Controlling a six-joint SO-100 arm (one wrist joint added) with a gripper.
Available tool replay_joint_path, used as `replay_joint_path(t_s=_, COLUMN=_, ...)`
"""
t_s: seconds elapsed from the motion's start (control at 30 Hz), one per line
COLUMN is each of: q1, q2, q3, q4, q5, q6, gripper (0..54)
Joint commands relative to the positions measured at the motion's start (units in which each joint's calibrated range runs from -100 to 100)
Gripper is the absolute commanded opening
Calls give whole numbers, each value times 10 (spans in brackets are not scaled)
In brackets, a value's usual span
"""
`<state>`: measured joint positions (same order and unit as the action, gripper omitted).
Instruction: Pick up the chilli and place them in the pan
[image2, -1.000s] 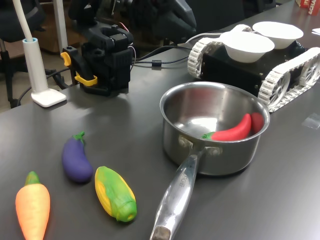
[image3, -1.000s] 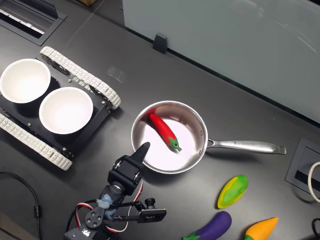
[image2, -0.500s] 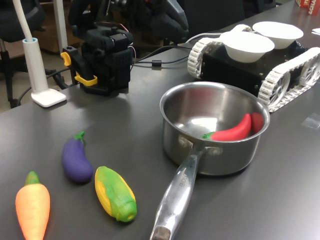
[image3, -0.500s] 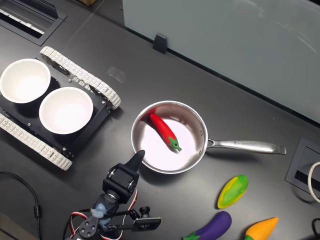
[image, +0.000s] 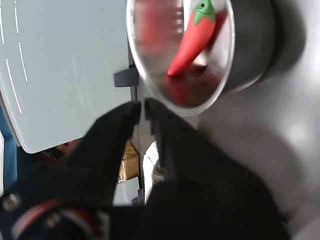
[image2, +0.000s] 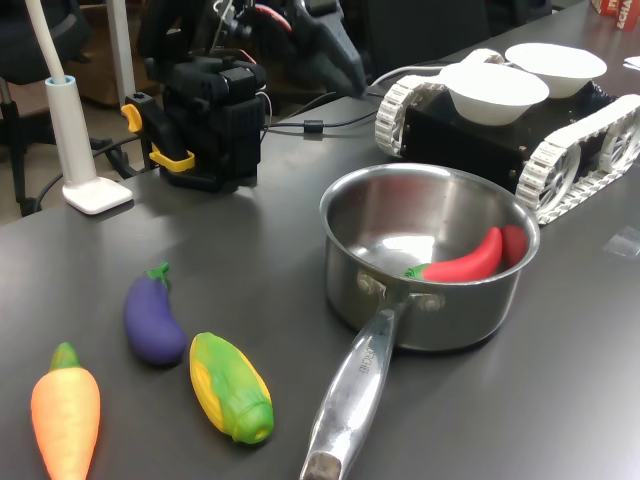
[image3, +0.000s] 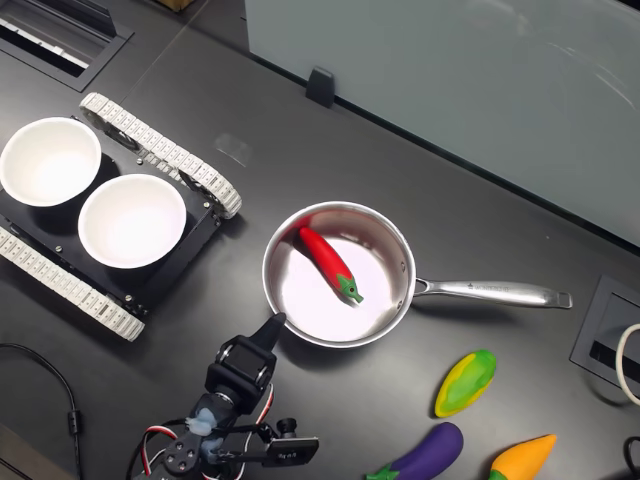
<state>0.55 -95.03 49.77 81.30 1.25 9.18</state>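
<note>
The red chilli (image2: 465, 262) with its green stem cap lies inside the steel pan (image2: 450, 315), leaning against the wall. From above, the second exterior view shows the chilli (image3: 328, 262) lying diagonally on the pan's floor (image3: 300, 305). The pan's long handle points to the second exterior view's right. My black gripper (image3: 272, 325) hangs just outside the pan's rim, shut and holding nothing. In the wrist view the gripper (image: 141, 106) has its fingertips almost touching, with the chilli (image: 192, 42) beyond them in the pan (image: 252, 45). In the first exterior view the gripper (image2: 340, 65) is raised behind the pan.
A purple eggplant (image2: 152, 320), a corn (image2: 230, 387) and an orange carrot (image2: 66, 415) lie near the pan's handle (image2: 350, 400). Two white bowls (image3: 130, 220) sit on a tracked black vehicle (image3: 60, 275). A white lamp base (image2: 95, 192) and cables are by the arm's base (image2: 210, 125).
My gripper has drawn back from over the pan's rim toward the arm's base and come down. The chilli and pan have stayed put.
</note>
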Motion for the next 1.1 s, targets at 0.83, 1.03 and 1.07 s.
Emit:
replay_joint_path(t_s=0.83, q1=5, q2=-4, q3=196, q4=10, q5=-3, q6=-24, gripper=0)
replay_joint_path(t_s=1.03, q1=8, q2=-4, q3=218, q4=9, q5=-2, q6=-24, gripper=0)
replay_joint_path(t_s=1.07, q1=8, q2=-4, q3=225, q4=4, q5=-2, q6=-24, gripper=0)
